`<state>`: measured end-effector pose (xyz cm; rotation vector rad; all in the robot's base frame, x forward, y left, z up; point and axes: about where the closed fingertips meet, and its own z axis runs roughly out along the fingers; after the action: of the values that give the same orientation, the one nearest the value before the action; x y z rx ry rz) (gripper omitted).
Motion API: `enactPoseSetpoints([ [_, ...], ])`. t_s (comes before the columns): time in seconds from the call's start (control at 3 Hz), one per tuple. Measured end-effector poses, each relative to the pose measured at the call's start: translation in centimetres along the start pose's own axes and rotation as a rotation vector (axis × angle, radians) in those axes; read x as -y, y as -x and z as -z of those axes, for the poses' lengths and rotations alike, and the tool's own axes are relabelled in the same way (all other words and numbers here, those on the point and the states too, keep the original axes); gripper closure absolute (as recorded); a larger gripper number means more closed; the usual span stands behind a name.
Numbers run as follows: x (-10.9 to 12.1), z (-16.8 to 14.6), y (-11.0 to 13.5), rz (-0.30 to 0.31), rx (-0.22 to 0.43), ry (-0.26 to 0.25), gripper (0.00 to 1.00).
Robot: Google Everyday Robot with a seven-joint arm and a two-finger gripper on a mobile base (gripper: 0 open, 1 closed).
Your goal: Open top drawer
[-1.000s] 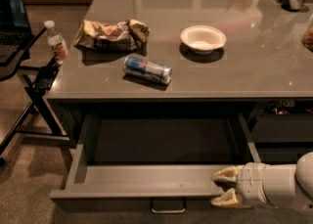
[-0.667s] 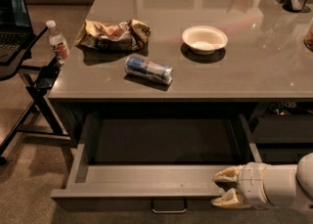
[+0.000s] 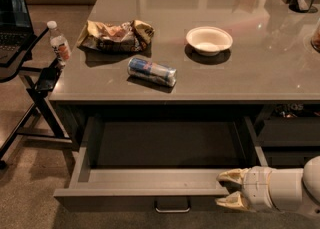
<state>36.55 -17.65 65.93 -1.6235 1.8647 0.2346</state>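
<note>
wide dark grey-brown top drawer (image 3: 125,199) with a small metal pull handle (image 3: 172,206), standing pulled out beneath the grey counter (image 3: 260,68). pale two-finger claw (image 3: 231,189) at the front panel's right end, fingers parted, one on either side of its top edge.

The gripper (image 3: 220,189) sat at the right end of the top drawer (image 3: 150,179) front, its arm (image 3: 285,189) cut off by the right edge. Whether its spread fingers touched the panel could not be told. The drawer's back lay in shadow under the counter (image 3: 240,78), the laptop (image 3: 10,18) was cropped at the left, and the dark neighbouring compartment (image 3: 287,110) held perhaps small items.
</note>
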Motion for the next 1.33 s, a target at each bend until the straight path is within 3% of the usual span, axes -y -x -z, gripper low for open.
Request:
enactPoseSetpoints([
  [0.67,-0.6,0.3,-0.5,-0.007,-0.007,-0.001,1.00],
  [1.33,-1.6,1.1,-0.8,-0.014,-0.014,-0.004,1.00],
])
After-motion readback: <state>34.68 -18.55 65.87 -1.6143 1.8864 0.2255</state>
